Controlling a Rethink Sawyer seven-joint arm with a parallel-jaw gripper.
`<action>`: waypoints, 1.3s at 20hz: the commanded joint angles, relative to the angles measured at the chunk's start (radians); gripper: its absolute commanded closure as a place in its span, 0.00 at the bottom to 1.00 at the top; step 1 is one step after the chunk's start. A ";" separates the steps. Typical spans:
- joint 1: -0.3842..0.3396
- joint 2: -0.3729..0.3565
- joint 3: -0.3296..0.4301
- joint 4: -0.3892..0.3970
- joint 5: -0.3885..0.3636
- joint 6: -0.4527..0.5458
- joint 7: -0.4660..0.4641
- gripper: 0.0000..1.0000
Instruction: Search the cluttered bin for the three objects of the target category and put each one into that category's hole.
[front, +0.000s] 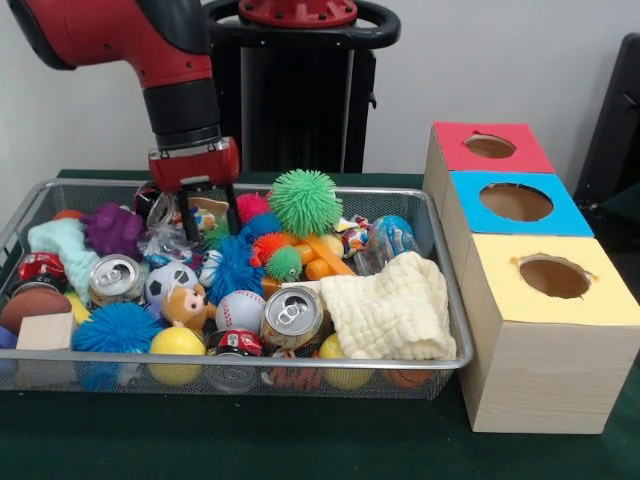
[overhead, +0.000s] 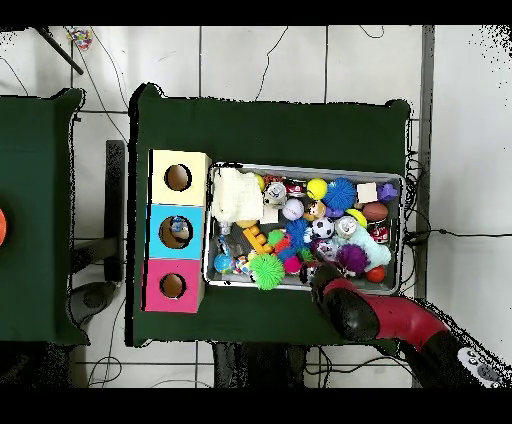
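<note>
silver wire bin (front: 440, 262), packed full of toys. target kind not known from here (could be cans, balls or soft things). nearest the bin's front rim: a shiny can (front: 291, 316), standing up, hard and smooth, likely light and slippery, best pinched across its round sides. beside it, toward the boxes: a cream cloth (front: 393, 305), soft and floppy, easy to bunch up anywhere. green spiky ball (front: 305, 201) at the bin's back rim, squishy. gripper (front: 208, 228) down at the back rim, fingers apart, poking into crinkly plastic, holding nothing for sure. three boxes beside the bin: red box (front: 494, 147), blue box (front: 517, 203), yellow box (front: 553, 278).
</note>
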 joint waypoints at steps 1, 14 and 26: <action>-0.095 0.004 -0.006 0.038 -0.084 0.111 -0.028 0.00; -0.246 -0.044 0.153 0.039 -0.035 0.309 -0.151 0.00; -0.192 0.013 0.150 -0.085 -0.064 0.343 -0.116 0.00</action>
